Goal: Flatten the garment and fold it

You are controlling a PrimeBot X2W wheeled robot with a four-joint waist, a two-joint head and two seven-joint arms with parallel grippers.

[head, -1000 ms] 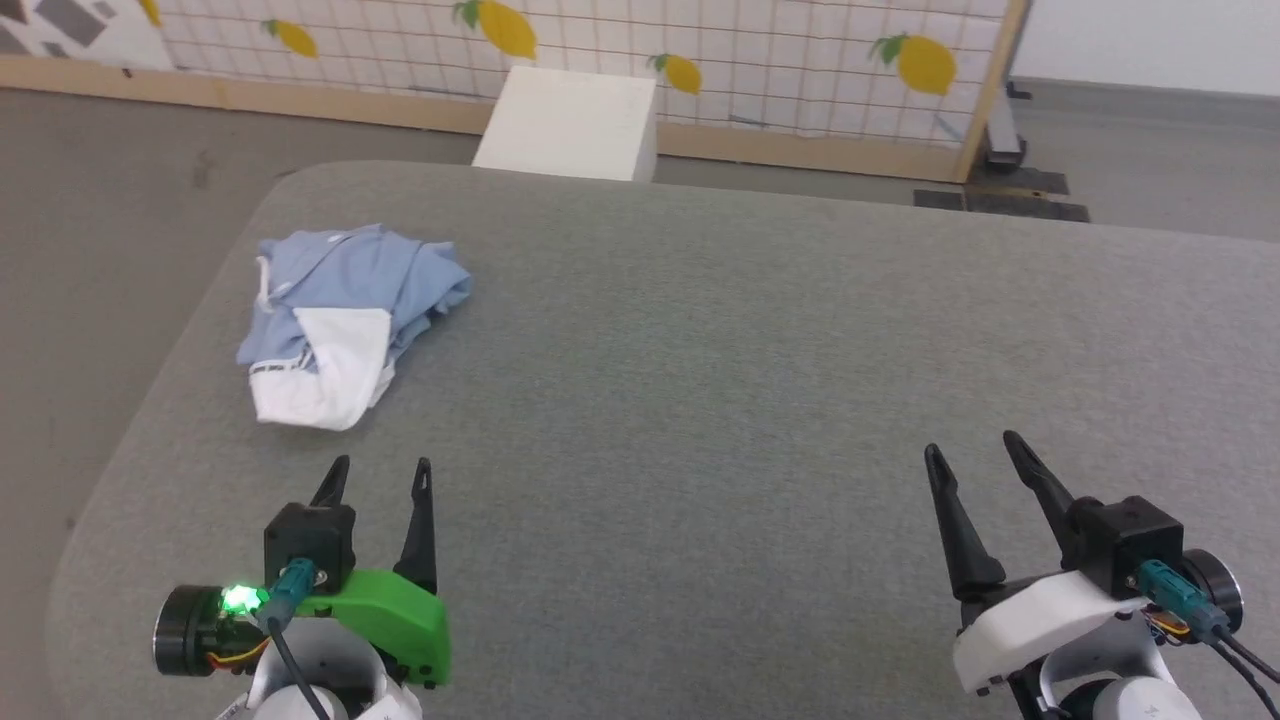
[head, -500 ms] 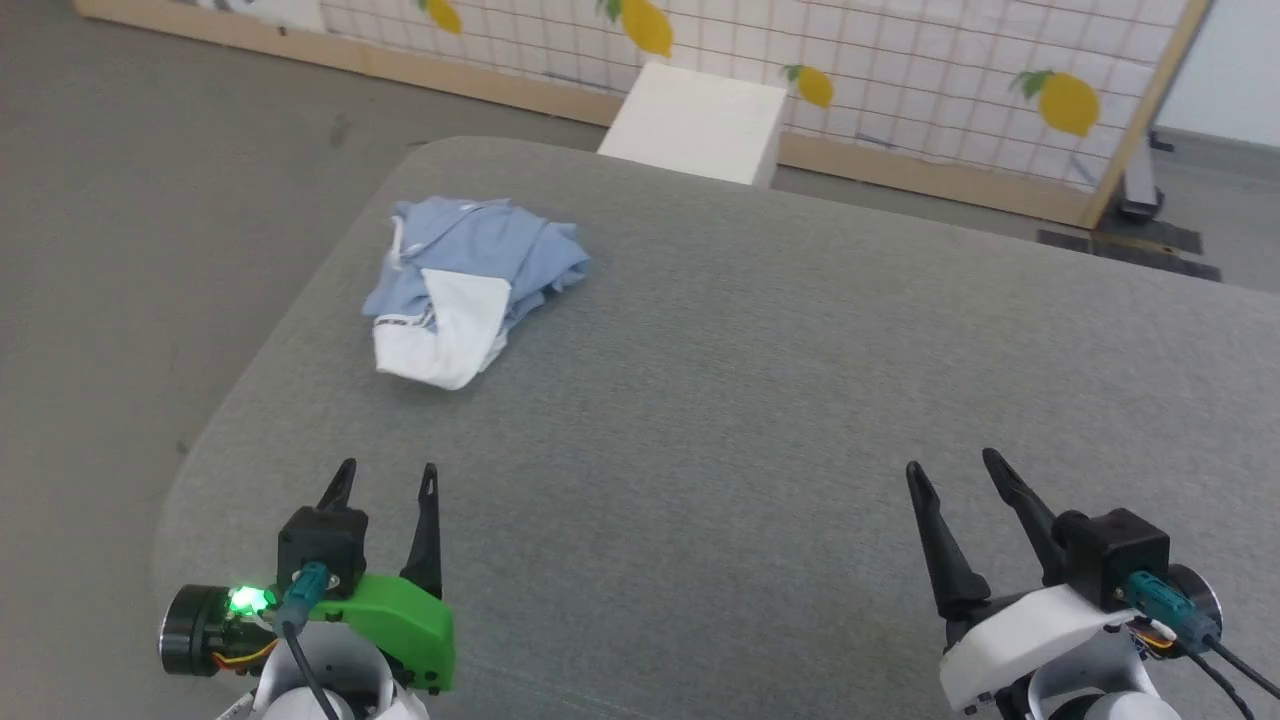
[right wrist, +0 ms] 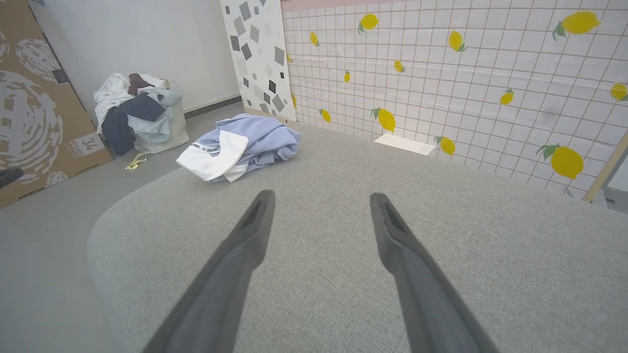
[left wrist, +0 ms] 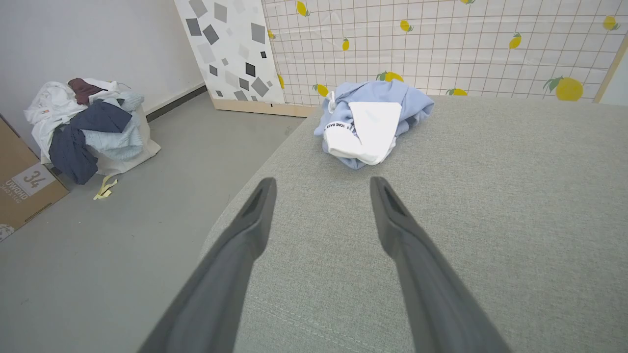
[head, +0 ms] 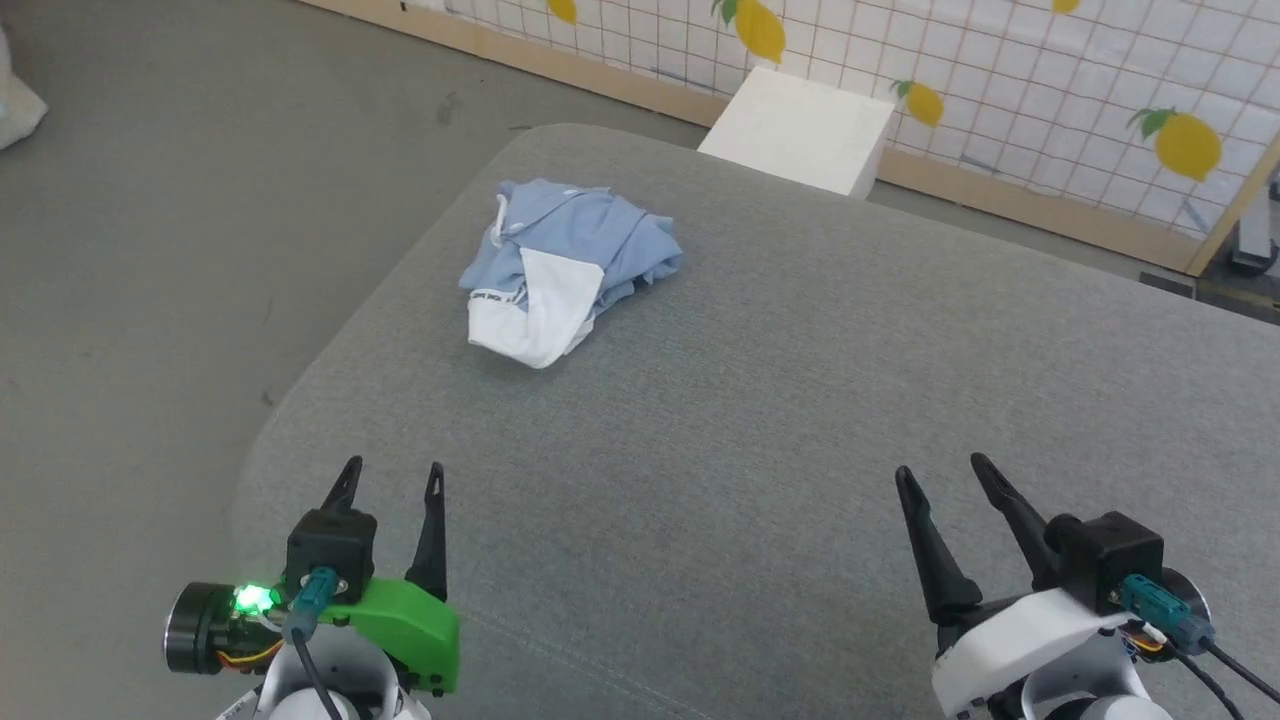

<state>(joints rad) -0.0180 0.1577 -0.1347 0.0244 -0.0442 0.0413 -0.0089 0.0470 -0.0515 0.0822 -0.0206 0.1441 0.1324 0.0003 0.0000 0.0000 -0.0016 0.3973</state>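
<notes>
One garment (head: 570, 262) on table (head: 800, 420); clothes (left wrist: 88, 122) in possible bag (left wrist: 145, 145)

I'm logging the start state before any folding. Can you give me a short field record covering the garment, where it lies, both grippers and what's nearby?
garment: light blue with a white part on top, crumpled in a heap, not flat
place: on the grey padded table, near its far left corner
left gripper: open, empty, apart from the garment, the nearer one to it
right gripper: open, empty, over the table's near right
surroundings: white box beyond the table; pile of clothes on the floor
</notes>
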